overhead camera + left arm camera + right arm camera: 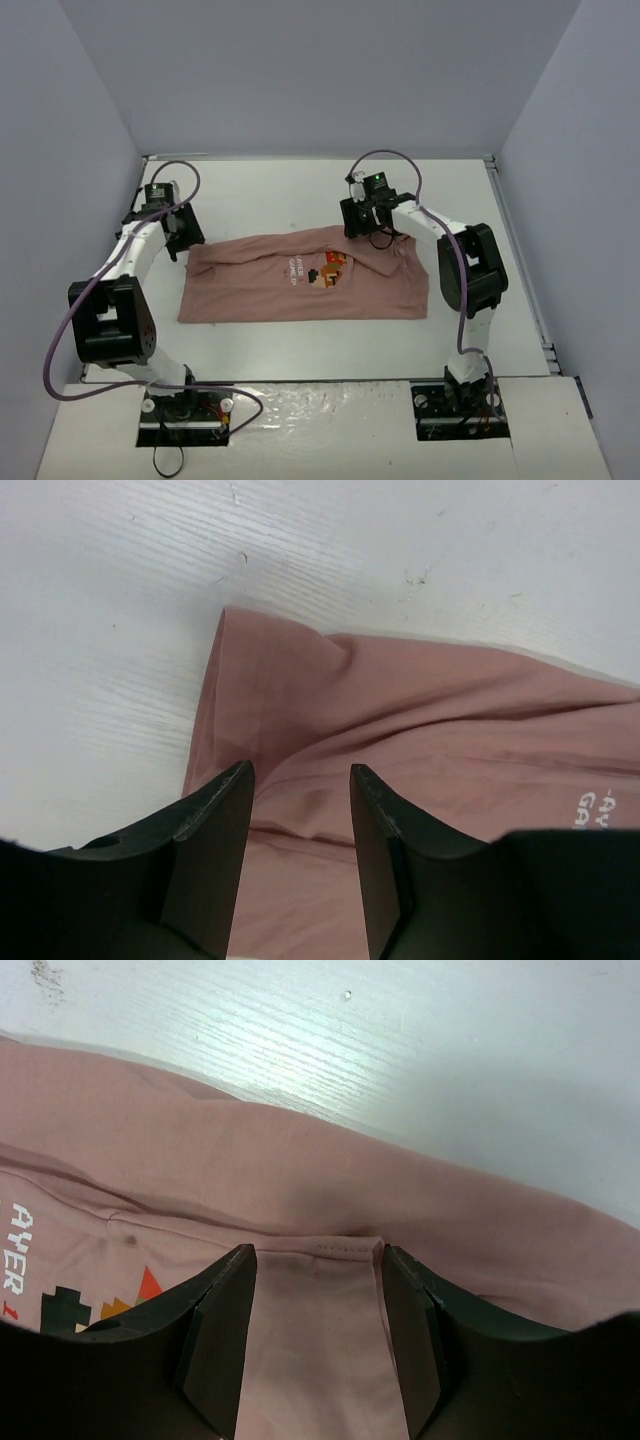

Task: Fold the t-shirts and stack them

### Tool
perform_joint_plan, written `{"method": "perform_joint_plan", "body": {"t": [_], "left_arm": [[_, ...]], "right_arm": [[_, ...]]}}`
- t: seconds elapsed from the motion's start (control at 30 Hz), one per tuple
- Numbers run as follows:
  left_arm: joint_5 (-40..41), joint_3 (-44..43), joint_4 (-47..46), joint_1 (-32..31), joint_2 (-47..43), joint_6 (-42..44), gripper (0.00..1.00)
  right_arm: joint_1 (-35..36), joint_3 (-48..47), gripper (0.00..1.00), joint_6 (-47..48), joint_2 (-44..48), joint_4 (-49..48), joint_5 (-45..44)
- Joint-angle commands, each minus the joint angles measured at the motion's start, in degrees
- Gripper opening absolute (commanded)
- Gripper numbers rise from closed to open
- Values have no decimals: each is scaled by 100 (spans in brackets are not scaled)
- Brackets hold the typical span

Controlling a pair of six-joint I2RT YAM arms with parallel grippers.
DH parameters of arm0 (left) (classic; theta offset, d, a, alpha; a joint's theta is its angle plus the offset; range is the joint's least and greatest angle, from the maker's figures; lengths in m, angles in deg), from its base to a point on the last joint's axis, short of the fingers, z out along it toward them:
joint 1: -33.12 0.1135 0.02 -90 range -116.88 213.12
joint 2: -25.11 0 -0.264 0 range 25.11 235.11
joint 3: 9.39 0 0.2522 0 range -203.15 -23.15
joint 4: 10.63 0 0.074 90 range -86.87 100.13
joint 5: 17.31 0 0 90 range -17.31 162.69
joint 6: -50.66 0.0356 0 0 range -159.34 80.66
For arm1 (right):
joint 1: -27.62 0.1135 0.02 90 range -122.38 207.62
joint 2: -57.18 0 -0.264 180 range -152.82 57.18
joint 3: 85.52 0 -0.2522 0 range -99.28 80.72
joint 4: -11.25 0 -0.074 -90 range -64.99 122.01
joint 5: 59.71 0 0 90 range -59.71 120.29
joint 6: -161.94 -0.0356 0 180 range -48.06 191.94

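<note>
T-shirt (310, 282) lies part-folded on table (300, 190), about mid-way, graphic (328, 272) up. Long axis runs left-right across both arms. Outline roughly rectangular, far edge rumpled.

Both grippers sit at the far edge. Left gripper (183, 240) is at the far-left corner. Right gripper (368, 230) is on the far edge right of centre, just beside the graphic. Each arm is nearer its own end.

Left jaws are spread and hold nothing; in the wrist view the corner lies under and ahead of the tips. Right jaws are spread too, straddling a hemmed flap (315, 1290) with the stitched edge between the fingers. Cannot tell if any tip touches cloth.

Pose: both arms reach forward from their bases, elbows raised, wrists pitched down at the cloth.

Judgement: grasp step, first fold already made. Likely next both pinch the far edge and bring it toward the near edge, folding along the long axis. Risk: the right pinches only the loose flap, so the fold goes skew.
</note>
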Motion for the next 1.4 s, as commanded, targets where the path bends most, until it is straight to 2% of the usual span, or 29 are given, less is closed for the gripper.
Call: {"method": "perform_joint_plan", "body": {"t": [0.0,0.23,0.37,0.4,0.53,0.67,0.97,1.37], "left_arm": [[-182,118,-11,-67,-762,37,40],[-159,362,206,-316,-1385,104,40],[-135,476,271,-334,-1672,152,40],[-127,495,273,-341,-1708,161,40],[-118,590,289,-344,-1811,177,40],[-126,603,289,-357,-1832,178,40],[-127,631,289,-403,-1887,203,40],[-142,664,274,-427,-2000,213,40]], "right_arm": [[-21,-279,50,58,-29,-86,101],[-27,-210,48,30,-126,-92,-1],[-19,-158,33,0,-125,-92,57],[-12,-143,32,0,-121,-92,59],[-12,24,14,0,-67,-94,86],[-12,149,1,6,36,-100,78],[75,429,0,35,392,-109,-48],[811,1569,0,-465,2110,-98,-402]]}}
